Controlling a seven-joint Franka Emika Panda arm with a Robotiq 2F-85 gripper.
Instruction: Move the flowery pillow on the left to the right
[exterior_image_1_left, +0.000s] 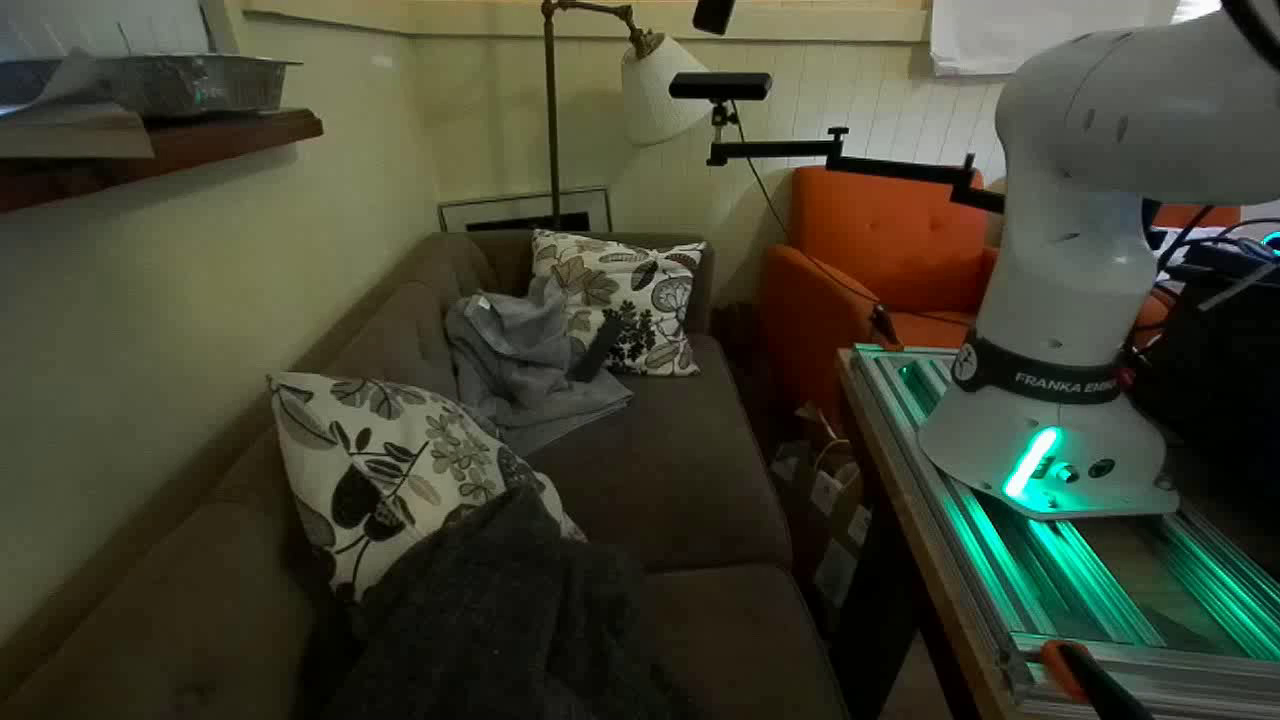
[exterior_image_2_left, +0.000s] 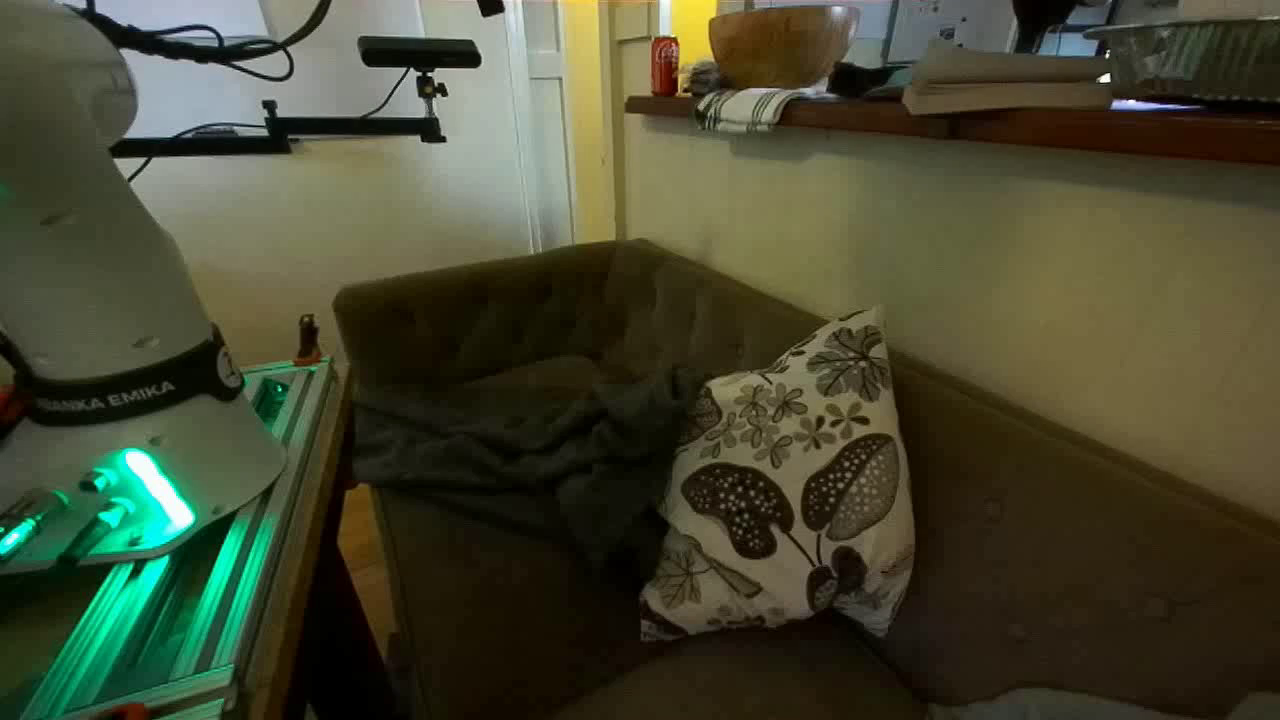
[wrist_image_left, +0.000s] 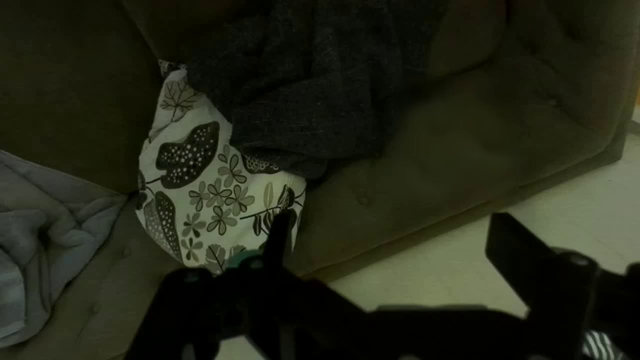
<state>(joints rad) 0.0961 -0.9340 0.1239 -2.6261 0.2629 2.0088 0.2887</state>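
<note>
Arm bent, hand spread wide, apart from flowery pillow

A dark cloth partly hides the flowery pillow.

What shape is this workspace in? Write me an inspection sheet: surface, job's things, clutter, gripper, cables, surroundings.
Surface: brown sofa, cushioned seat and back.
Job's things: one tilted flowery pillow; a second flowery pillow at the sofa's far end in an exterior view.
Clutter: dark blanket overlapping the first pillow's edge; grey blanket partly hiding the second.
Gripper: open in the wrist view, holding nothing.
Cables: black cables by the robot arm's upper part.
Surroundings: orange armchair, floor lamp, shelf bearing a wooden bowl and red can.
</note>
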